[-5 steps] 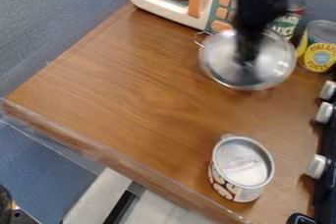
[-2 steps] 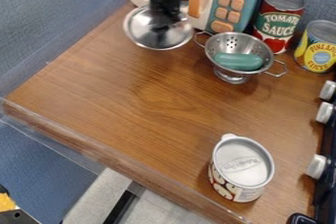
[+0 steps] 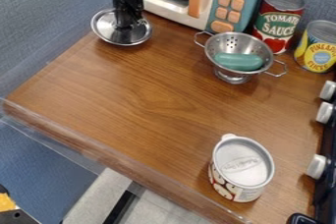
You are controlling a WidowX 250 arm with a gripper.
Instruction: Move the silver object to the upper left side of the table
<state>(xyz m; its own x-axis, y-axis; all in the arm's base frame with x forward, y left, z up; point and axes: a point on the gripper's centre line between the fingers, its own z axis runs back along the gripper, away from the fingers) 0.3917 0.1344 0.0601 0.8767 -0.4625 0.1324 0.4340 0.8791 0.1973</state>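
The black gripper [image 3: 125, 20] hangs down at the upper left of the view, over the table's [image 3: 154, 85] upper left corner beside the toy microwave. It is shut on the top of the silver lid [image 3: 136, 35], which is round and shiny. The lid lies roughly level beneath it, and its left part overlaps the table's left edge. Whether the lid touches the wood or hovers just above cannot be told.
A toy microwave [image 3: 172, 6] stands right of the lid. A silver colander [image 3: 233, 76] holds a teal object [image 3: 238, 61]. Two cans, red [image 3: 277, 21] and yellow [image 3: 318, 51], stand behind it. A white can [image 3: 241, 169] is near the front edge, stove knobs [image 3: 318, 166] at right.
The gripper has carried the silver lid leftward, from above the colander to the upper left corner. The colander with the teal object has come into view. The lid looks smaller and lower now.
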